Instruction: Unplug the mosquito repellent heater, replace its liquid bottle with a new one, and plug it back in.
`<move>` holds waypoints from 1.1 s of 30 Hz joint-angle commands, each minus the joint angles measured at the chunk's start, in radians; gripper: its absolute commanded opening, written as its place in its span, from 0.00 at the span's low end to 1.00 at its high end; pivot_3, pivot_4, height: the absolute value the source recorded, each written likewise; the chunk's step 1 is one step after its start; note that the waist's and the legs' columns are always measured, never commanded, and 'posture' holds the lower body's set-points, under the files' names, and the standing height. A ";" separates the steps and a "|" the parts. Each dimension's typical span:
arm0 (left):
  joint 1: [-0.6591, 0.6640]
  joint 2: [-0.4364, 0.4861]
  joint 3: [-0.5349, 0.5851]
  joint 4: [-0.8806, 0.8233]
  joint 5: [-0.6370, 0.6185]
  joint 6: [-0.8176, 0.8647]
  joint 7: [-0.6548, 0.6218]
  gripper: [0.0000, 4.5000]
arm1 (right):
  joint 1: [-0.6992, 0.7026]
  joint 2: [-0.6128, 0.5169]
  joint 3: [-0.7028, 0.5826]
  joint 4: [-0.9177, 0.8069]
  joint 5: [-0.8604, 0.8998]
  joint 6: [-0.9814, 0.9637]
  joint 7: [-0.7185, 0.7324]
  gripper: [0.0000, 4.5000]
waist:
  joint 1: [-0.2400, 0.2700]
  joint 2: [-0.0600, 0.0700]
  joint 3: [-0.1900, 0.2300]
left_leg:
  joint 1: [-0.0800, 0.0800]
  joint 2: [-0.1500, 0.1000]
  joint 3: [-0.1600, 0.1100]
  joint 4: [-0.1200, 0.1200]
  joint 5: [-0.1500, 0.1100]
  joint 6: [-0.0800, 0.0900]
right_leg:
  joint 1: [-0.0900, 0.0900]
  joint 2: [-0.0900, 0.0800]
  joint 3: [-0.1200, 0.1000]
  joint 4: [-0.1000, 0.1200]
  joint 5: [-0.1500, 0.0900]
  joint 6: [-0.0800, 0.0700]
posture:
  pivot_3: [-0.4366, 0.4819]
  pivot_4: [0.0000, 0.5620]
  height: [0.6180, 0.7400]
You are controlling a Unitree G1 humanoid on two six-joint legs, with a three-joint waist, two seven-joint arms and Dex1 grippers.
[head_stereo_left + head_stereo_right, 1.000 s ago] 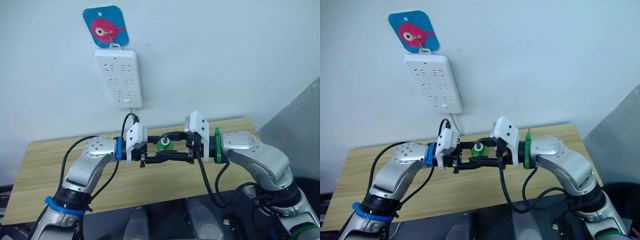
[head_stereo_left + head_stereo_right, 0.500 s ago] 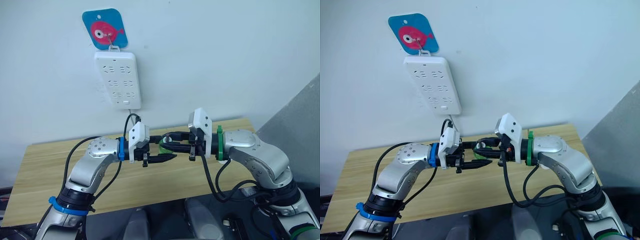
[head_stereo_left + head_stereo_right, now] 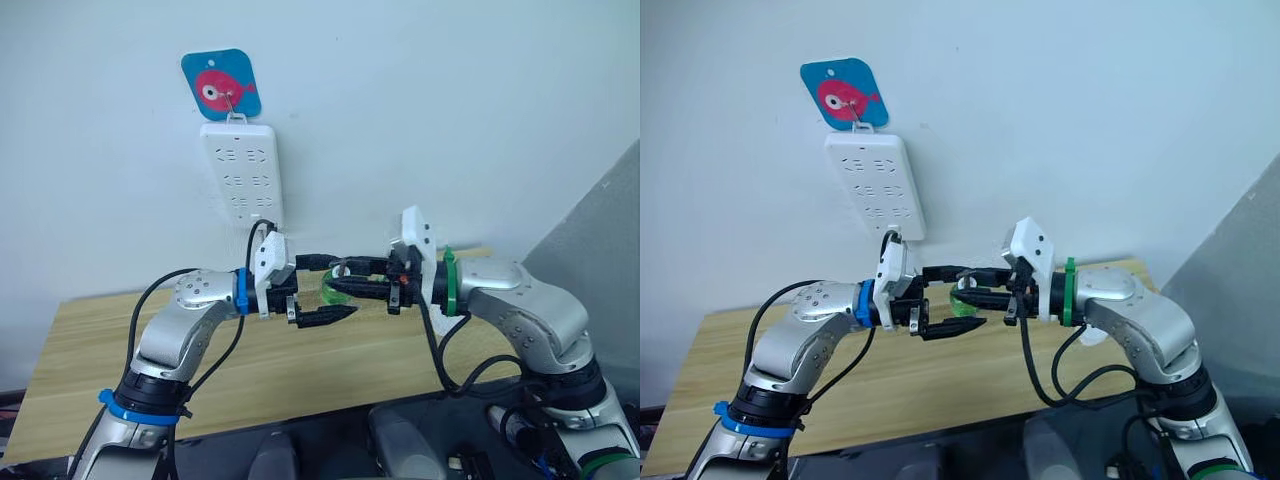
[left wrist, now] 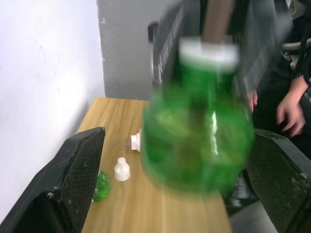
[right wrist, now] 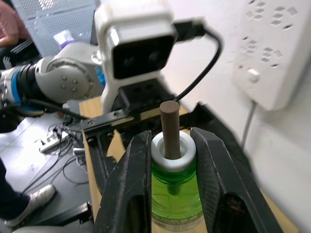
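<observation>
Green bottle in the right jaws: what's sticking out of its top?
A brown wick rod rises from the white collar of the green bottle. The right gripper clamps that collar, hiding its sides.

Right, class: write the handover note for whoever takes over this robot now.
Right claw: shut on the green bottle at its white neck, held in the air.
Left claw: open, straddling that bottle.
Heater: unplugged, lying on the table by a white cap and a second green bottle.
Power strip hangs on the wall.
Left: fit a bottle into the heater, plug it in.
</observation>
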 commanded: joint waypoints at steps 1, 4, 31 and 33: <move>0.005 -0.018 0.069 -0.095 -0.159 0.162 0.072 1.00 | 0.003 0.011 -0.116 -0.027 0.113 0.057 -0.051 0.19 | -0.003 0.000 -0.006 | 0.000 0.000 0.000 0.000 0.000 0.000 | 0.000 0.000 0.000 0.000 0.000 0.000 | 0.24 0.12 0.95; 0.011 -0.036 0.124 -0.127 -0.317 0.314 0.143 1.00 | 0.001 0.036 -0.195 -0.014 0.215 0.121 -0.113 0.19 | -0.012 0.000 -0.017 | 0.000 0.000 -0.001 0.000 0.000 0.000 | 0.001 0.000 -0.001 0.000 0.000 0.000 | 0.24 0.11 0.95; -0.011 -0.235 0.263 -0.160 -0.838 0.466 0.616 1.00 | 0.036 0.201 -0.337 0.083 0.907 0.101 -0.726 0.19 | -0.016 0.005 -0.044 | 0.002 0.000 0.000 0.000 0.000 0.000 | 0.003 0.001 0.000 0.000 0.000 0.000 | 0.24 0.11 0.95; -0.007 -0.218 0.265 -0.156 -0.851 0.469 0.611 1.00 | 0.038 0.190 -0.334 0.090 0.941 0.085 -0.750 0.19 | -0.016 0.006 -0.045 | 0.002 0.000 0.000 0.000 0.000 0.000 | 0.003 0.001 0.000 0.000 0.000 0.000 | 0.24 0.11 0.95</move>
